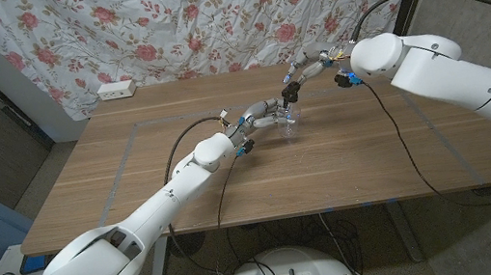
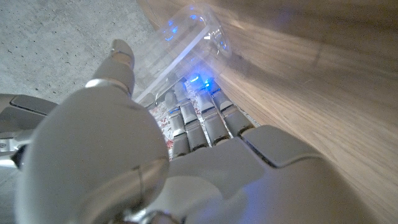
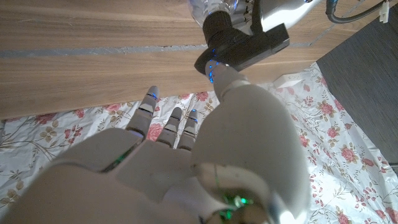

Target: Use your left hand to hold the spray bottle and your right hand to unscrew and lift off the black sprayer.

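Your left hand (image 1: 261, 113) is wrapped around the clear bottle (image 1: 290, 126); in the left wrist view its fingers (image 2: 198, 118) curl round the bottle (image 2: 180, 46), with the thumb on the other side. The bottle stands near the middle of the table (image 1: 136, 188), a little toward the far edge, well away from the near edge and both sides. No label or writing can be read on it.

Just right of the bottle, your right hand (image 1: 314, 71) reaches in above it. In the right wrist view the thumb tip touches the black sprayer (image 3: 239, 43) while the other fingers (image 3: 168, 121) are spread and apart from it; whether the hand actually grips the sprayer, you cannot tell.

Behind the bottle hangs a flowered curtain (image 1: 208, 16). A white power strip (image 1: 116, 89) lies at the table's far left corner, well apart from the bottle. Black cables (image 1: 392, 135) trail over the wood on either side of it.
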You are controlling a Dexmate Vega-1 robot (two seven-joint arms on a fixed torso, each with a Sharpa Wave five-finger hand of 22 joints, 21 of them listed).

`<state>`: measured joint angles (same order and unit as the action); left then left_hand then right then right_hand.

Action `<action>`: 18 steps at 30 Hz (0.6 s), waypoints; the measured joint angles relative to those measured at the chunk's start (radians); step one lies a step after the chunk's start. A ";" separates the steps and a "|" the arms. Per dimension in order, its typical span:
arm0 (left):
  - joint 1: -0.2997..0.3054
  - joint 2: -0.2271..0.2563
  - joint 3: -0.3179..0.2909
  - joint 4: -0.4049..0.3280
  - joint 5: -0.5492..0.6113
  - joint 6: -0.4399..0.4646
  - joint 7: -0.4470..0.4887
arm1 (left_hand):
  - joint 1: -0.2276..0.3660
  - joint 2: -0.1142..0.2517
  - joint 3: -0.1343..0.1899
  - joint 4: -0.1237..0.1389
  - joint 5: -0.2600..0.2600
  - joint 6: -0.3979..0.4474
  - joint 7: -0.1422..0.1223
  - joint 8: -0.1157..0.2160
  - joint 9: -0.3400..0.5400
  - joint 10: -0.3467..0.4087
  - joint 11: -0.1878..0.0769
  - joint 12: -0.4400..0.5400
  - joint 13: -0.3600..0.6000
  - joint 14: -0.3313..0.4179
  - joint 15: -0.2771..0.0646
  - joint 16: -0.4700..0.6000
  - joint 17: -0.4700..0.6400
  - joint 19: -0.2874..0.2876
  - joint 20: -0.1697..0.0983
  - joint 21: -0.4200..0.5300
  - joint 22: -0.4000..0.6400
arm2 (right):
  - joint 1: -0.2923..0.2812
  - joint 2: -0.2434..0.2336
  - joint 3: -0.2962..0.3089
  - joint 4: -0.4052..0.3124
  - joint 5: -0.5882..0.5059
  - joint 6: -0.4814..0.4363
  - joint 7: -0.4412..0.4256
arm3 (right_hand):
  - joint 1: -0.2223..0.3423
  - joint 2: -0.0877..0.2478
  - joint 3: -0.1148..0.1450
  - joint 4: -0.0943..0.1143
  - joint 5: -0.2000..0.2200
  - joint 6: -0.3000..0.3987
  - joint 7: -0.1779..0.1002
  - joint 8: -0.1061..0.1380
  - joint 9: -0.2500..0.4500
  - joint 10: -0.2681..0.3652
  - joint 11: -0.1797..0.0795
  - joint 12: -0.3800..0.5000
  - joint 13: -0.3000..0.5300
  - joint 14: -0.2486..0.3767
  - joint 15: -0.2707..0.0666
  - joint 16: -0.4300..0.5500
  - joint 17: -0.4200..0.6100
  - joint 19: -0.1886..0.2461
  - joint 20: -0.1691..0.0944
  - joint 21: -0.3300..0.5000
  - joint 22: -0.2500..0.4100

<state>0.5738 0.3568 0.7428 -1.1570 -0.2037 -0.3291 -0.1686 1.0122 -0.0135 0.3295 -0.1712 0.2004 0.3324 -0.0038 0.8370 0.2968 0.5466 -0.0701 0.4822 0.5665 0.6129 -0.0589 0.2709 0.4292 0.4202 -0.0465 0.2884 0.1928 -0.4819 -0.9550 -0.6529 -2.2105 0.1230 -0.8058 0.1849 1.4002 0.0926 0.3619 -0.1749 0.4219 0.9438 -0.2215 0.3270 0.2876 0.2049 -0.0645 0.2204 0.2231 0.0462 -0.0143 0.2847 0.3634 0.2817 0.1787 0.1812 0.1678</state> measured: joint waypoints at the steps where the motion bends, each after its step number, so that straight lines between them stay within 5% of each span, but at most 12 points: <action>1: 0.000 0.000 0.000 0.000 0.000 0.000 0.000 | 0.000 0.000 0.000 0.000 0.000 0.000 0.000 0.000 0.000 0.000 0.000 0.000 0.000 0.000 0.000 0.000 0.000 0.000 0.000 0.000 0.000 | 0.000 0.000 0.000 0.000 0.001 0.000 0.000 | 0.000 0.000 0.000 0.000 0.000 -0.007 0.000 -0.002 -0.001 -0.001 0.001 0.000 0.000 0.000 0.000 0.000 0.001 0.000 0.000 0.000 0.000; 18: -0.001 -0.001 -0.001 0.005 0.002 -0.008 -0.001 | 0.000 0.000 0.000 0.000 0.000 0.000 0.000 0.000 0.000 0.000 0.000 0.000 0.000 0.000 0.000 0.000 0.000 0.000 0.000 0.000 0.000 | 0.012 -0.023 0.020 -0.009 0.027 -0.012 0.013 | -0.036 -0.023 -0.039 0.018 0.000 -0.105 0.001 -0.065 -0.027 -0.033 0.019 -0.008 0.000 -0.011 0.011 0.000 0.006 -0.003 0.004 0.006 0.000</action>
<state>0.5730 0.3562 0.7415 -1.1518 -0.2022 -0.3369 -0.1693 1.0122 -0.0135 0.3294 -0.1713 0.1999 0.3323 -0.0039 0.8370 0.2967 0.5466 -0.0701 0.4819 0.5664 0.6129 -0.0589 0.2709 0.4290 0.4202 -0.0465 0.2884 0.1928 -0.4697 -0.9778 -0.6328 -2.2195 0.1498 -0.8180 0.1980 1.3639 0.0696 0.3233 -0.1565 0.4219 0.8386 -0.2201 0.2621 0.2610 0.1720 -0.0458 0.2126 0.2231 0.0355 -0.0035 0.2847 0.3691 0.2783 0.1825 0.1870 0.1678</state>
